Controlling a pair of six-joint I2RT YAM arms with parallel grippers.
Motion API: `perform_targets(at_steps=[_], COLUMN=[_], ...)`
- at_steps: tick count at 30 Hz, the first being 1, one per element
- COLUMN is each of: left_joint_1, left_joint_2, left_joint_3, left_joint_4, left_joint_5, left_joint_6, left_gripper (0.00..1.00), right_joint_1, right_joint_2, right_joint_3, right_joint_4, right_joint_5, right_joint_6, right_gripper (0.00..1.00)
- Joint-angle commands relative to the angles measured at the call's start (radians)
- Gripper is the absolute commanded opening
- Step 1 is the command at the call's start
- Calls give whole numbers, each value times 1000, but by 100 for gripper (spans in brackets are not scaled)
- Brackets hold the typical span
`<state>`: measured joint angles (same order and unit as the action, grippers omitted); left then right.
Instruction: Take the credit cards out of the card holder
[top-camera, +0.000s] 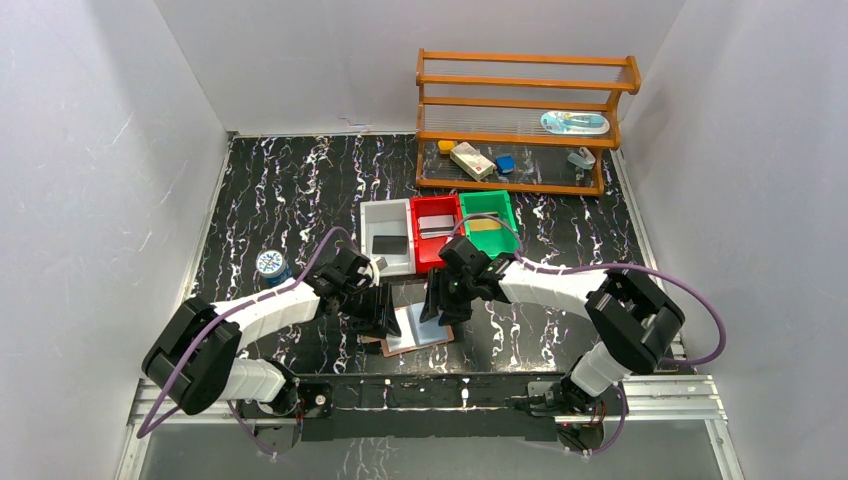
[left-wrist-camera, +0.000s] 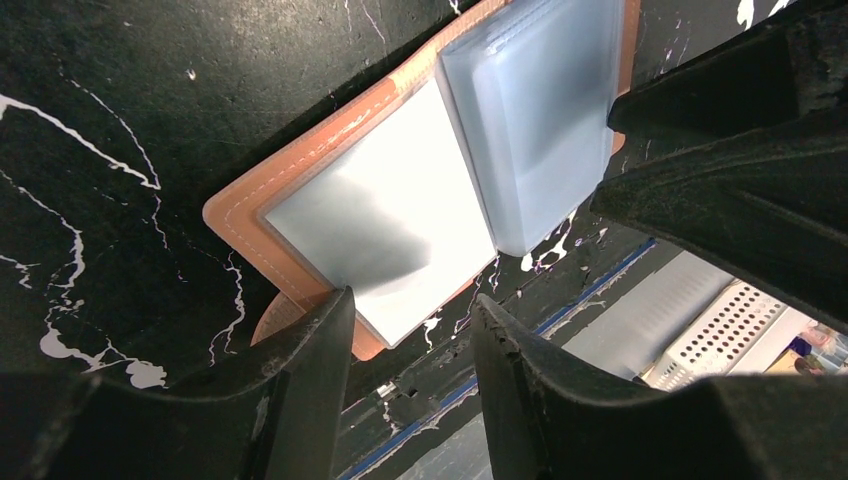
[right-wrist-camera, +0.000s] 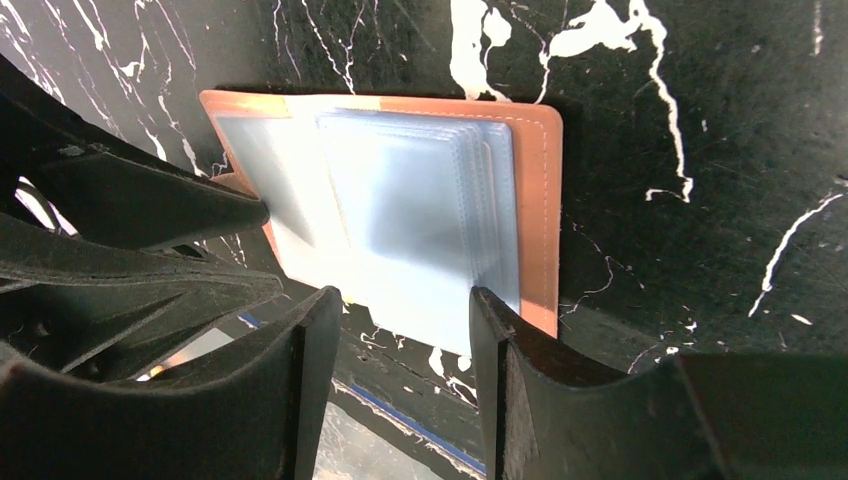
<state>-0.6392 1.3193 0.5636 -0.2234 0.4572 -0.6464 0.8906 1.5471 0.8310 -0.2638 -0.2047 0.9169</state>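
Observation:
The card holder (top-camera: 418, 332) lies open on the black marbled table near the front edge, a tan-brown wallet with pale blue pockets. In the left wrist view (left-wrist-camera: 300, 180) a whitish panel (left-wrist-camera: 385, 215) fills its left half and a stack of pale blue sleeves (left-wrist-camera: 535, 110) its right half. I cannot tell loose credit cards from the sleeves. My left gripper (left-wrist-camera: 410, 335) is open and empty, with one finger (left-wrist-camera: 315, 345) over the wallet's near corner. My right gripper (right-wrist-camera: 400, 315) is open and empty over the sleeves' (right-wrist-camera: 420, 220) near edge. The two grippers (top-camera: 385, 312) (top-camera: 440, 305) flank the wallet.
A white bin (top-camera: 372, 228), a red bin (top-camera: 421, 243) and a green bin (top-camera: 500, 205) stand in a row just behind the wallet, each with a flat item inside. A small blue and white can (top-camera: 271, 265) stands at the left. A wooden shelf (top-camera: 520, 120) holds small items at the back right.

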Motion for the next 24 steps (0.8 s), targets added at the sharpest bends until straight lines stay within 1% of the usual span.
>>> perform_targets(at_steps=[1,5,9,19,24], left_joint_1=[-4,-5,-4,-5,-4], left_joint_2=[10,16,20,3,-26], left_joint_3=[-6,-2,-4,5,-3], left_joint_4=[-17,-21,-24,-44,-48], left_joint_5=[0,0,-2,-16,-36], left_joint_6=[13,18,16,20,8], left_gripper=[45,44,44,44,43], right_joint_1=[7,20,21,22,22], right_joint_2=[-37,-68,-85,-59,-38], right_joint_3=[23,4,-14,-16,-27], right_joint_4=[31,58,98,212,301], right_joint_5=[-21,20,16,-81,-144], right_joint_6=[19,57,70,98,130], right_gripper=[58,58,58,59,59])
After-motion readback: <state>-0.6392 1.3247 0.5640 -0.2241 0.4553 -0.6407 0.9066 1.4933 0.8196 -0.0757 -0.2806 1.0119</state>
